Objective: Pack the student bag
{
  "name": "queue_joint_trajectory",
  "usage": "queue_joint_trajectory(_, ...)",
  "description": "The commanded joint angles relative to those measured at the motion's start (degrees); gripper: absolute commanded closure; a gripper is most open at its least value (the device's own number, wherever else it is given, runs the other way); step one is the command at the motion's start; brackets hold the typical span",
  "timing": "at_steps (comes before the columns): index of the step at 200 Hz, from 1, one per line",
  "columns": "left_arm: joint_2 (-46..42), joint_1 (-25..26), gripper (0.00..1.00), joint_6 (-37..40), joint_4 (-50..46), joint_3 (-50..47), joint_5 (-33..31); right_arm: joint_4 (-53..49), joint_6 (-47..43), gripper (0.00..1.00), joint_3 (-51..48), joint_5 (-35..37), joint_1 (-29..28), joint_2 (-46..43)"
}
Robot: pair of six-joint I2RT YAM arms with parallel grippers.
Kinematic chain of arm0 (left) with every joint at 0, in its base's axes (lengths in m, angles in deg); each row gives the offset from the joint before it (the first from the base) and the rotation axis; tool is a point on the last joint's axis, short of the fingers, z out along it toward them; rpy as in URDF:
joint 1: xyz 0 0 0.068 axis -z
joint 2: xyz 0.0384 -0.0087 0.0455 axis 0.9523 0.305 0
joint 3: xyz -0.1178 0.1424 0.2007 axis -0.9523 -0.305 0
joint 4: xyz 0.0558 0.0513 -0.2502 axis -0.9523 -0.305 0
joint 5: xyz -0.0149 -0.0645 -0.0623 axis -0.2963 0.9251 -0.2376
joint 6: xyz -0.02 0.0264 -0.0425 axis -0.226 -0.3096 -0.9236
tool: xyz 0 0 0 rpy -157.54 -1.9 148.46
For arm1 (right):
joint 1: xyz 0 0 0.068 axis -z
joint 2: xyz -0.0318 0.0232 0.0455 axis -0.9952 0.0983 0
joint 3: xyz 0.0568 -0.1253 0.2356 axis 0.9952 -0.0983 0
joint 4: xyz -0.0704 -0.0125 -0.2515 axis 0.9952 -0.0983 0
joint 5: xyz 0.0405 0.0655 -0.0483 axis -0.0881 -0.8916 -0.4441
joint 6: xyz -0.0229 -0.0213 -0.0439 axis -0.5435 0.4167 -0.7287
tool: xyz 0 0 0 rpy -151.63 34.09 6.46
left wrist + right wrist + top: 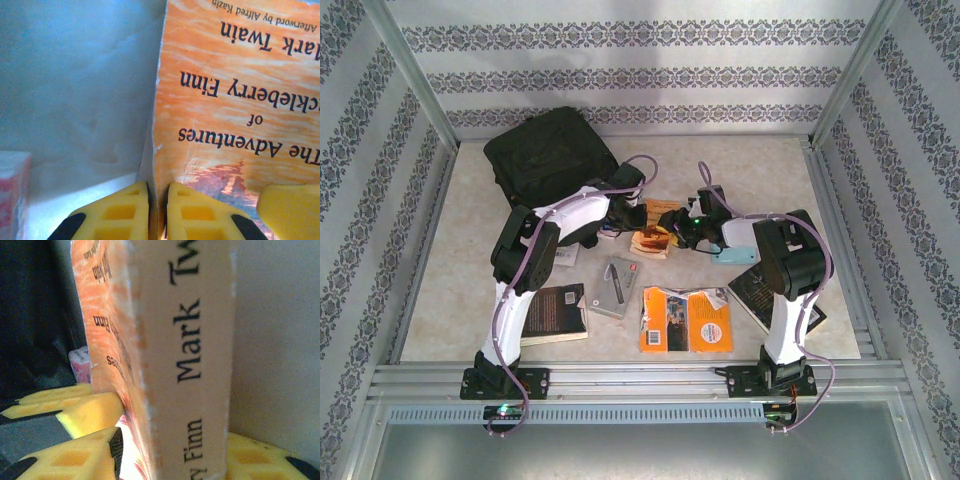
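Left gripper (157,194) pinched shut on paperback (235,100) cover edge; right gripper (175,440) clamps its spine. Student bag (548,150) just beyond-left of left gripper: soft, floppy, mouth likely sags. Grab the zipper rim, not a flat panel.

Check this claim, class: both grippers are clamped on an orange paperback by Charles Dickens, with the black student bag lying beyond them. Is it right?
Wrong author. The right wrist view reads Mark Twain on the spine of the orange paperback. The left gripper and right gripper are clamped on it, with the student bag beyond them.
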Motion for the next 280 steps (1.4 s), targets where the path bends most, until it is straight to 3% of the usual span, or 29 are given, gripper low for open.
queue_joint_trajectory(1, 1.94, 1.39, 0.89, -0.79, 0.71, -2.29, 4.97, 4.37, 0.07, 0.59, 0.00, -3.42, -1.01, -2.28)
queue_joint_trajectory(16, 1.58, 1.42, 0.90, -1.31, 1.35, -2.37, 6.42, 4.34, -0.07, 0.65, -0.17, -3.03, -1.09, -1.17)
queue_joint_trajectory(38, -0.72, 1.38, 0.89, -1.03, 0.33, -2.29, 5.93, 2.83, -0.78, 0.92, -1.85, 0.27, -0.24, -1.68)
queue_joint_trajectory(56, -4.18, 1.24, 0.84, 1.05, -2.82, -1.41, 2.79, -0.63, -4.01, 1.00, -3.45, 3.87, 1.24, -4.84)
queue_joint_trajectory(106, -12.64, 1.20, 0.51, 11.44, -17.99, 8.40, -2.70, -10.69, -12.13, 1.00, -2.52, 8.09, 1.92, -9.76)
queue_joint_trajectory(137, -15.92, 0.69, 0.34, 22.12, -26.03, 13.11, -13.59, -13.29, -14.96, 1.00, -1.39, 8.97, 1.23, -10.30)
queue_joint_trajectory(193, -14.21, -9.25, 0.24, 21.72, -25.94, 9.74, -19.76, -15.34, -16.92, 1.00, 0.08, 8.18, -0.03, -10.54)
queue_joint_trajectory(222, -12.91, -10.53, 0.15, 22.31, -23.39, 6.27, -19.82, -15.11, -16.93, 1.00, -0.39, 7.61, -0.17, -11.10)
queue_joint_trajectory(241, -12.72, -10.78, 0.00, 23.14, -20.36, 3.63, -17.33, -14.73, -17.01, 1.00, -0.55, 7.26, -0.35, -10.83)
queue_joint_trajectory(280, -8.68, -10.82, 0.00, 25.39, -20.21, 5.29, -16.27, -14.00, -16.71, 1.00, -0.54, 6.20, -0.47, -9.74)
